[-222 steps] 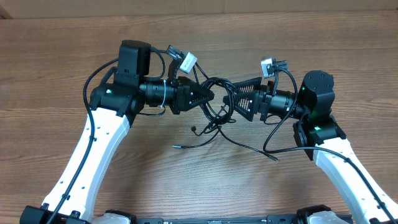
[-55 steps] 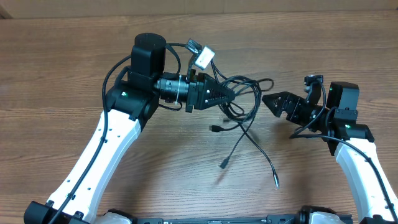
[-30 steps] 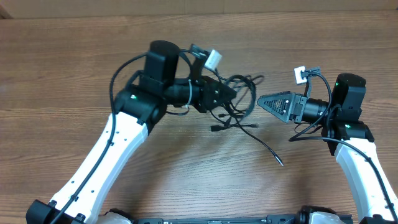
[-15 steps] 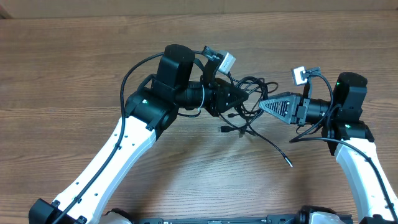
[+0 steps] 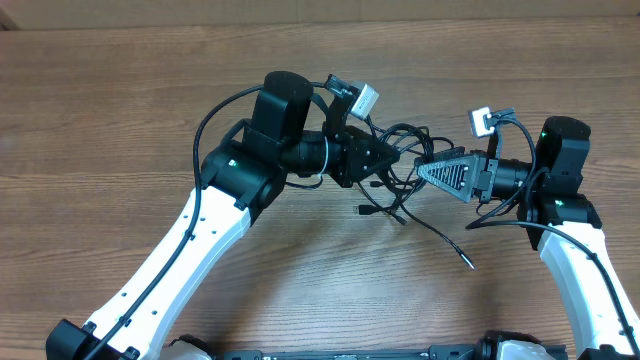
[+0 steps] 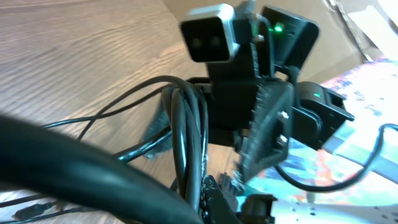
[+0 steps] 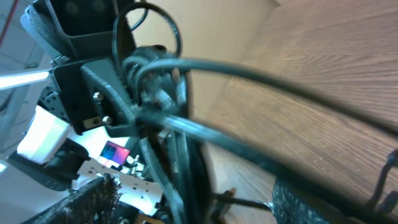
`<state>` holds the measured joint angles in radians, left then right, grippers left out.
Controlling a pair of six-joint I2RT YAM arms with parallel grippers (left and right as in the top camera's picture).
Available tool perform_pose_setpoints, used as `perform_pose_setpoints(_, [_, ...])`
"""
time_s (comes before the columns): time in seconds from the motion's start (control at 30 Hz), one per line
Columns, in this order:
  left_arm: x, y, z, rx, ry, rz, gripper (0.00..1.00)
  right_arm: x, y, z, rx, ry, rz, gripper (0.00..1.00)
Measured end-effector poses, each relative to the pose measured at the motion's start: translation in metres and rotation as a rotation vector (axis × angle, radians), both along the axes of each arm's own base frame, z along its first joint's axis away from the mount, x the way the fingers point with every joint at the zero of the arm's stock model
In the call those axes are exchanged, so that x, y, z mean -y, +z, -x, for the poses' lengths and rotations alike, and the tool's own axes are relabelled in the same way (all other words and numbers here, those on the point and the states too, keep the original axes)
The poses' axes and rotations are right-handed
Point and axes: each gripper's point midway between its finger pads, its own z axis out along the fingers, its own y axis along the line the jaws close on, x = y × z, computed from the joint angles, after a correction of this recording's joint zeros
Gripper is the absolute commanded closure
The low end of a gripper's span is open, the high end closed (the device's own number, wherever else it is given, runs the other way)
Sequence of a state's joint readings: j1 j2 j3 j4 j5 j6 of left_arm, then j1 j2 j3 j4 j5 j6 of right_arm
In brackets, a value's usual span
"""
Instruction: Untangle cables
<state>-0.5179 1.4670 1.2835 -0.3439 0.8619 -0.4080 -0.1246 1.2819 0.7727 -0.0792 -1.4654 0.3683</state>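
The cables [image 5: 402,138] are thin black cords bunched in a tangle in mid-air between my two grippers. Loose strands trail down to the table, one ending in a small plug [image 5: 467,265]. My left gripper [image 5: 388,160] is shut on the bundle; in the left wrist view the cable loops [image 6: 186,124] rise from its jaws [image 6: 214,196]. My right gripper [image 5: 424,168] points left at the tangle. In the right wrist view its fingers are spread wide [image 7: 193,194], with cable strands [image 7: 165,155] running between them.
The wooden table [image 5: 100,100] spreads under both arms. A cardboard edge [image 5: 150,12] runs along the back. Thicker black wires and white cameras ride on each wrist, close to the tangle.
The right gripper drew back to the right, still facing the tangle. The left arm carried the tangle rightward until it met the right gripper's fingers.
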Motion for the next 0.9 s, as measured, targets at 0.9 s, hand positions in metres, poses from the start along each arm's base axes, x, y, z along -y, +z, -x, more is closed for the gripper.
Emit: perform_pose_setpoints(0.9, [-0.021,-0.002,0.012,0.074,-0.141,0.024,0.96,0.016,-0.011,-0.014,0.012,-0.108,0.052,0.25])
